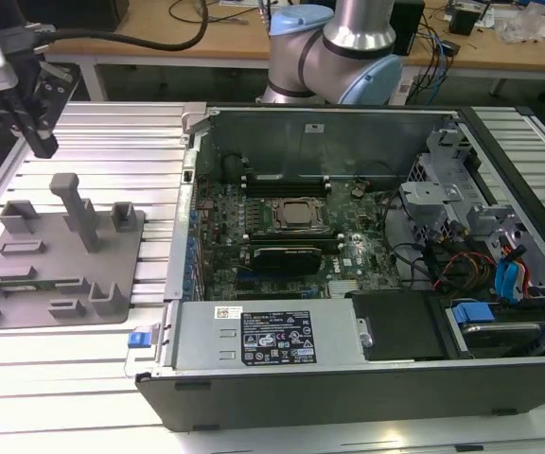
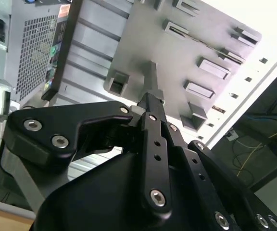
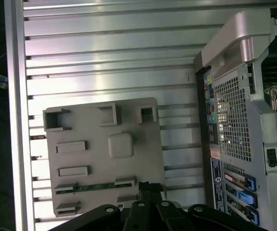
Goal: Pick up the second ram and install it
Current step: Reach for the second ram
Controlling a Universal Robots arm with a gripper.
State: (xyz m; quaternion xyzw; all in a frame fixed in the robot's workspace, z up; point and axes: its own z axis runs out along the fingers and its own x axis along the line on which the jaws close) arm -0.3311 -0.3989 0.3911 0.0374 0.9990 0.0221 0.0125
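Silver ribbed metal makes up the desk [image 1: 93, 142]. An open computer case [image 1: 348, 388] sits in the middle of it, and its big green motherboard [image 1: 225, 227] shows inside. At about nine o'clock from the case lies a grey holder tray [image 1: 55, 257] with a tall post [image 1: 74, 199] standing up from it. The black jaws hang in the air at about eleven o'clock from the tray and do not touch it. They look pressed together with nothing between them (the tips are dark, so I am not fully sure). In the first wrist view, the second ram [image 3: 95, 186] sits in a long slot of the tray, near the jaw tips but apart from them. The robot arm [image 1: 339, 47] stands at twelve o'clock, behind the case.
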